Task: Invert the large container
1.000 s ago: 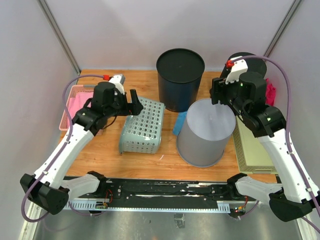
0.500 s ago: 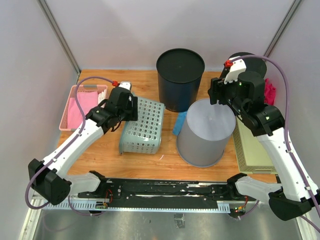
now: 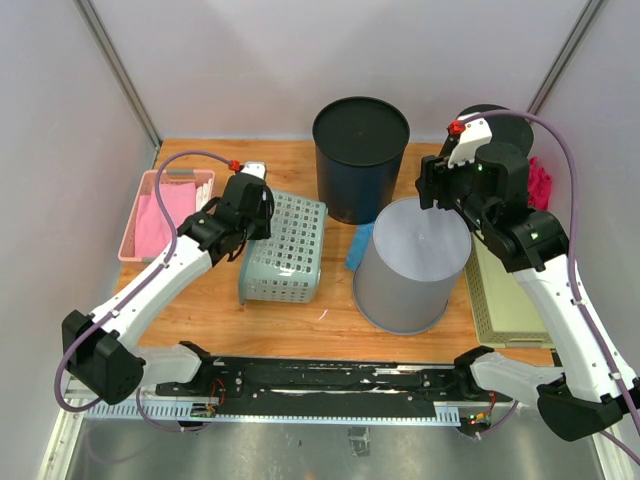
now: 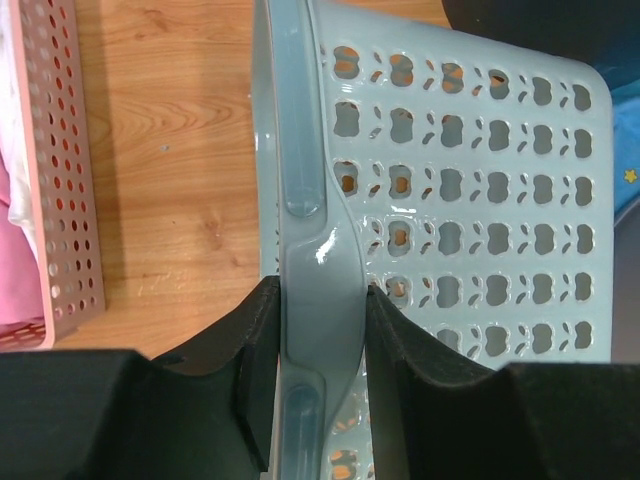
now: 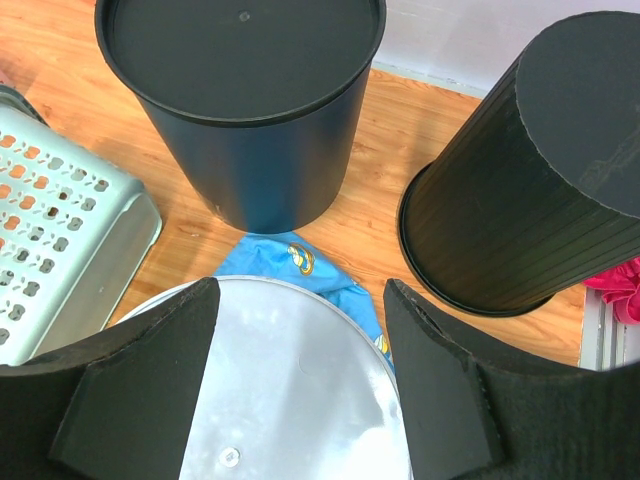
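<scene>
Top view: the pale green basket lies left of centre, with the left gripper at its far-left edge.

Left wrist: the fingers pinch the basket's rim from both sides.

Right wrist: the right gripper hangs spread wide over the grey bin, holding nothing.

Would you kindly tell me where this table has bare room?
The wooden table is bare at front left, between the pink perforated tray, the green perforated basket and the near edge; a narrow strip runs behind the basket. The right half is crowded: grey round bin, smooth black bin, ribbed black bin, cream box.
</scene>
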Motion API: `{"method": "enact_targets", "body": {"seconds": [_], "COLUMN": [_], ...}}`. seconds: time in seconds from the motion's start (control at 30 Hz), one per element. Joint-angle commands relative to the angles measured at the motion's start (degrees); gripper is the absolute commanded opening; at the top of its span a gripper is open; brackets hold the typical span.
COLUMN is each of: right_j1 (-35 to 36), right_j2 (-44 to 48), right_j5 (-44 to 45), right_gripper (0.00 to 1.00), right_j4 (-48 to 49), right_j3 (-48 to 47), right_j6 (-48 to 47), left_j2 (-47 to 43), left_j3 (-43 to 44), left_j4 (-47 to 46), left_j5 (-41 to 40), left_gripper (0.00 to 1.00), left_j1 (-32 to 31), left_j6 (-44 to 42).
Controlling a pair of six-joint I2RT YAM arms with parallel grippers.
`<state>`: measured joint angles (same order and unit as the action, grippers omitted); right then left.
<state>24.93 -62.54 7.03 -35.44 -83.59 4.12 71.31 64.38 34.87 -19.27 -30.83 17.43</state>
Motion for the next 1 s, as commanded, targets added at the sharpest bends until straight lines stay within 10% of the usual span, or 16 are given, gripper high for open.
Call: {"method": "enact_targets", "body": {"seconds": [0.0, 0.5, 0.73, 0.83, 0.97], "right_j1": [-0.85, -1.0, -1.44, -1.61, -1.81], "right_j2": [0.06, 1.36, 2.47, 2.98, 2.98], "right_j5": [0.0, 0.44, 0.51, 0.62, 0.21], "right_gripper": [0.68, 0.68, 0.68, 0.68, 0.68], "right_j4": [0.12, -0.15, -0.37, -0.73, -0.83], "right_j3": [0.05, 0.88, 1.42, 1.65, 2.02], "right_j6": [0.55, 0.27, 0.21, 0.11, 0.09], "left_j2": [-1.93, -7.0, -1.14, 0.25, 0.23], "left_j3": [1.23, -14.65, -22.14, -20.78, -18.71], "left_j4": [-1.61, -23.63, -29.56, -23.01, -16.81], "left_j5": [2.05, 54.55, 56.92, 47.72, 37.3], "left_gripper": [0.11, 0.01, 0.01, 0.13, 0.64], "left_j1": [-0.11, 24.81, 26.93, 26.96, 26.96], "left_j6": [0.58, 15.92, 18.09, 12.21, 6.71]}}
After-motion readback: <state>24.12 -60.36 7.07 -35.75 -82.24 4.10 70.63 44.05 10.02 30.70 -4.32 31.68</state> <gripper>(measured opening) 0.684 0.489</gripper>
